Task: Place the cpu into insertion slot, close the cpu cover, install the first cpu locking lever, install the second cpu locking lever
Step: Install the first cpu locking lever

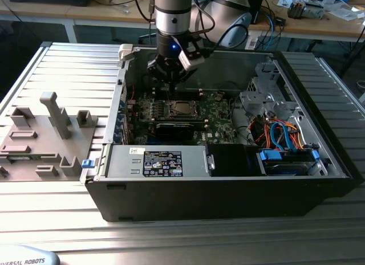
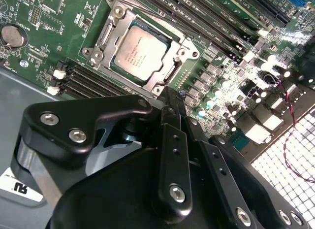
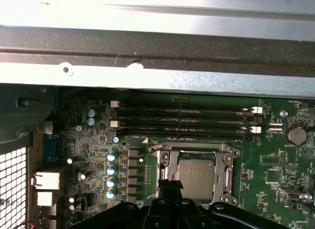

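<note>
While the open computer case (image 1: 228,179) rests on the desk (image 1: 171,236), the claw (image 2: 170,98) hovers over the green motherboard (image 3: 275,184), fingers pinched together, empty. Just beyond its tip, the cpu (image 2: 139,51) lies in the insertion slot (image 3: 227,175), cpu cover (image 2: 184,42) closed around it.

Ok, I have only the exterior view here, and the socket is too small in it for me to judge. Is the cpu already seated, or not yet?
Observer: It is seated. In both wrist views the cpu lies flat on the board, silver top up.
Operator: Good. And the cpu cover, is it up or down?
Observer: Down. In the first wrist view the cpu cover lies flat around the chip, which shows through its window.
</note>
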Robot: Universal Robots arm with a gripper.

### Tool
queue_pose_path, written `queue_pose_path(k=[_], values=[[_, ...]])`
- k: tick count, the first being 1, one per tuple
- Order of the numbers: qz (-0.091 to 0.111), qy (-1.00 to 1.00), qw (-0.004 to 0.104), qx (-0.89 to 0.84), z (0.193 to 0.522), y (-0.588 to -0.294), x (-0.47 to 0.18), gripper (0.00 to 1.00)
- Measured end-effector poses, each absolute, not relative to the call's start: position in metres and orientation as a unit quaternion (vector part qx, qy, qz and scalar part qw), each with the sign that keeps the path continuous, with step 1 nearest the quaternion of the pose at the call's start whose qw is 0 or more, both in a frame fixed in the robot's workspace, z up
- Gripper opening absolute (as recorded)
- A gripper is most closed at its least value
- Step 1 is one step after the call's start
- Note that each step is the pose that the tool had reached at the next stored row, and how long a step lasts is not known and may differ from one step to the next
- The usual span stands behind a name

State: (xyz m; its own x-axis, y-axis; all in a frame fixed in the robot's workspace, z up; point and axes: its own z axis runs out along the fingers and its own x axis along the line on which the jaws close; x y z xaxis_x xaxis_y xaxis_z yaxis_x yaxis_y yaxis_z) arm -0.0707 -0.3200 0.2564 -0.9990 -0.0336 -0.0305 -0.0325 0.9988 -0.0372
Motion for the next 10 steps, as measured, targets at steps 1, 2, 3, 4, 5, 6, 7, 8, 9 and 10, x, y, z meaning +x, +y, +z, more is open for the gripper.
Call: queue_pose_path(k=[1, 2, 3, 4, 5, 6, 7, 8, 9, 10], values=[[-0.018, 1.0, 0.016, -0.017, 0.2564, -0.32, -0.0715, 0.11], [-0.018, 1.0, 0.016, -0.017, 0.2564, -0.32, -0.0722, 0.11], [-0.018, 1.0, 0.016, -0.017, 0.2564, -0.32, -0.0728, 0.11], [-0.018, 1.0, 0.016, -0.017, 0.2565, -0.32, -0.0734, 0.11], [-0.018, 1.0, 0.016, -0.017, 0.2564, -0.32, -0.074, 0.11], [-0.018, 1.0, 0.016, -0.017, 0.2564, -0.3201, -0.0747, 0.11], [-0.018, 1.0, 0.016, -0.017, 0.2564, -0.32, -0.0751, 0.11], [-0.018, 1.0, 0.016, -0.017, 0.2564, -0.32, -0.0756, 0.11], [-0.018, 1.0, 0.016, -0.017, 0.2564, -0.3201, -0.076, 0.11], [-0.018, 1.0, 0.016, -0.017, 0.2564, -0.32, -0.0763, 0.11]])
